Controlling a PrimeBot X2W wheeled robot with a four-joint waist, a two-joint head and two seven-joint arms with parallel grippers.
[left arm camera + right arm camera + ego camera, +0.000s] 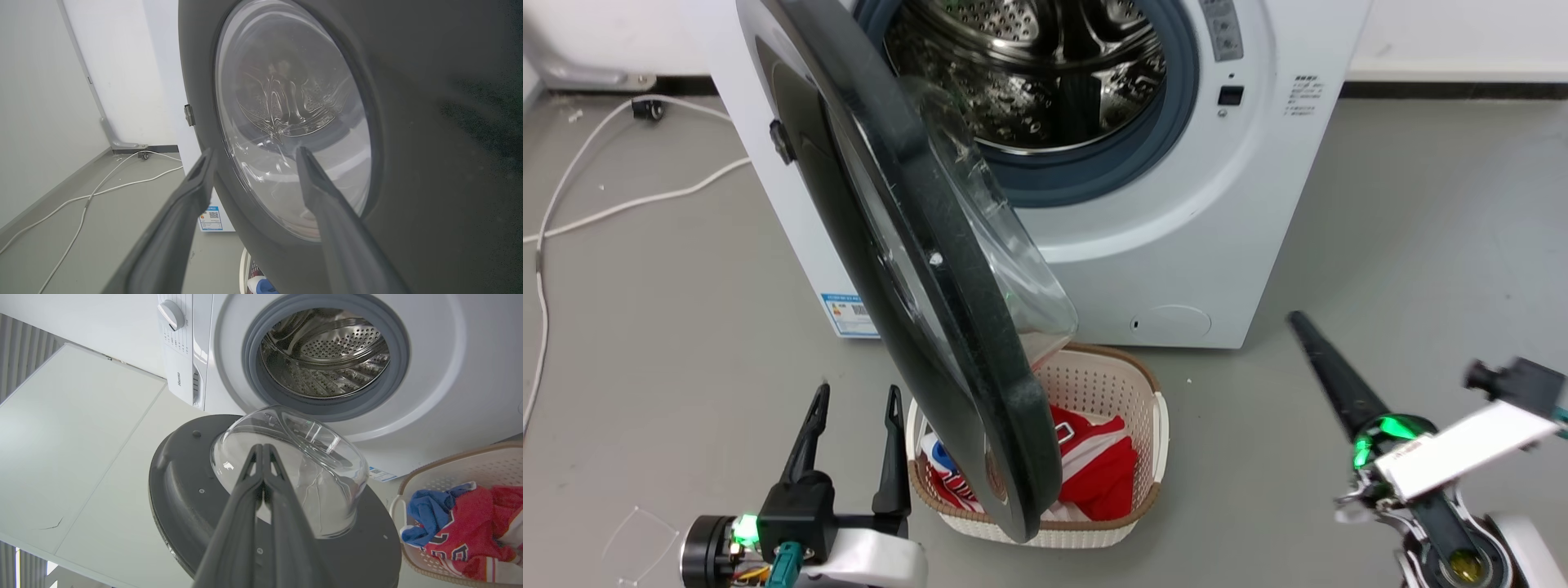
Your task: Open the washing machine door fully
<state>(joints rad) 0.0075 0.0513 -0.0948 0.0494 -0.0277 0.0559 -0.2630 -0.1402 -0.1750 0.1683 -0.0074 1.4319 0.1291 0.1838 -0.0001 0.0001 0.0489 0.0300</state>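
Two tools: the left tool [858, 392] is spread wide, empty, just outside the half-open washing machine door [927, 233]. The right tool [1298, 322] is pinched together, holding nothing.

Hisense on the washing machine [429, 375] (running sideways), blue label [849, 314] print unreadable

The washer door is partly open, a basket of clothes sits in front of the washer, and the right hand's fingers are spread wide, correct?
One slip: the right hand has its fingers pressed together, not spread, as the right wrist view shows. The washing machine door is partly open and the basket of clothes sits before the washing machine.
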